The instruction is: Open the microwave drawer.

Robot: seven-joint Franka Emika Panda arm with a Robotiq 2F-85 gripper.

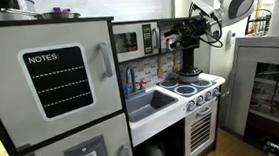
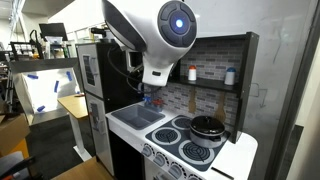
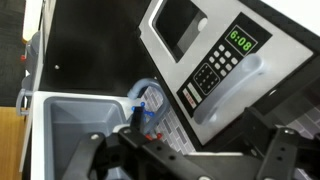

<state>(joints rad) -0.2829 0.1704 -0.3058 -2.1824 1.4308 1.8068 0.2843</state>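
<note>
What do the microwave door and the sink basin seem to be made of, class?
Microwave door: probably painted wood or plastic, with a matte grey finish and a flat printed keypad. Sink basin: likely plastic, dull grey, with soft rounded moulded corners.

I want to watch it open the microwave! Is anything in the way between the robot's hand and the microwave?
No, nothing visible is in the way. In the wrist view the open gripper points at the microwave and its handle with clear space between. The faucet sits lower, by the sink, off that path.
</note>
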